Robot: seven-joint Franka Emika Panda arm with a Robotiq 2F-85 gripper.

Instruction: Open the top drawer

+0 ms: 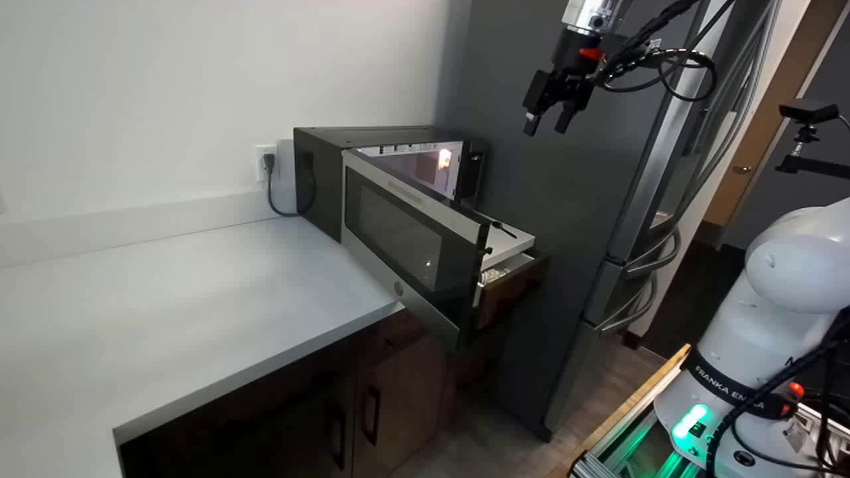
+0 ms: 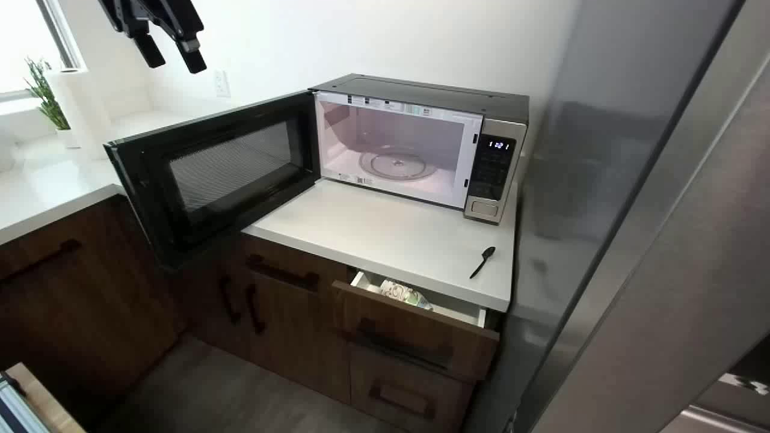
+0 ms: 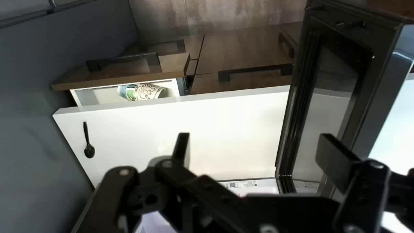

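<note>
In an exterior view the black Robotiq gripper [image 1: 547, 126] is hanging way up in front of the fridge [image 1: 531, 186], and the microwave door [image 1: 398, 226] is jutting out past the front edge of the white countertop [image 1: 199, 292]. In an exterior view the top drawer [image 2: 415, 322] is sitting partway open under that edge, at the fridge-side corner, with a swirly-patterned cup [image 2: 402, 293] lying inside and a black spoon [image 2: 486, 255] resting up top near that corner. In the wrist view the fingers [image 3: 333, 160] are standing pretty far apart, countertop showing between them.
</note>
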